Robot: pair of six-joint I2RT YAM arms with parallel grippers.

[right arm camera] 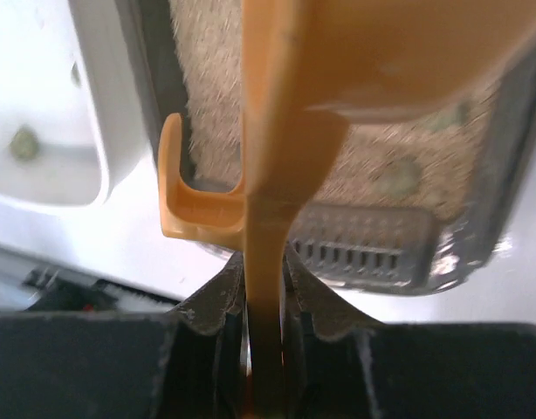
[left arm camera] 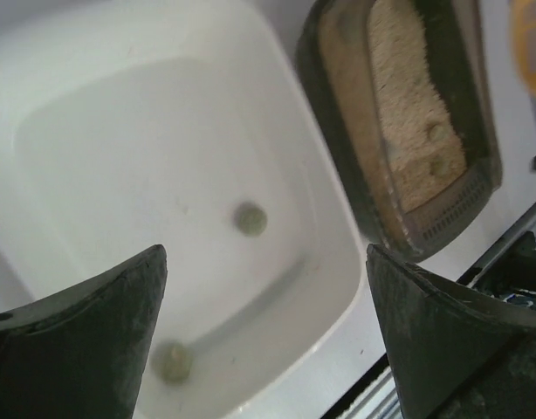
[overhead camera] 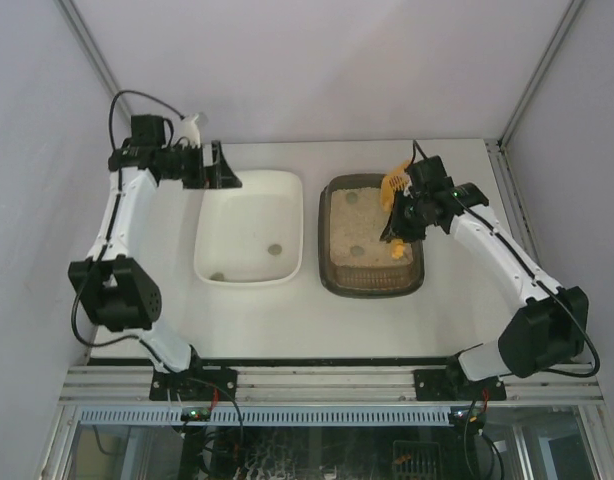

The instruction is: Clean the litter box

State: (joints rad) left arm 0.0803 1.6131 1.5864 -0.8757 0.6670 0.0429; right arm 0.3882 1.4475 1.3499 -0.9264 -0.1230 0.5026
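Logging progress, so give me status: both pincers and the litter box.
Left pincer open over white tub. Right pincer shut on orange scoop above litter box. Two clumps in litter. No obstruction seen.

The litter box (overhead camera: 372, 287) is seen in dark, faintly glossy plastic, filled with coarse, grainy beige litter (overhead camera: 359, 225). The white tub (overhead camera: 295, 215) is shown smooth and glossy; the orange scoop (right arm camera: 277, 131), smooth plastic; the left claw (left arm camera: 266, 262), matt and scuffed.

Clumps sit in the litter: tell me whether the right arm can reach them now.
Probably yes: the right gripper holds the orange scoop right above the uncovered litter box, with nothing between scoop and clumps.
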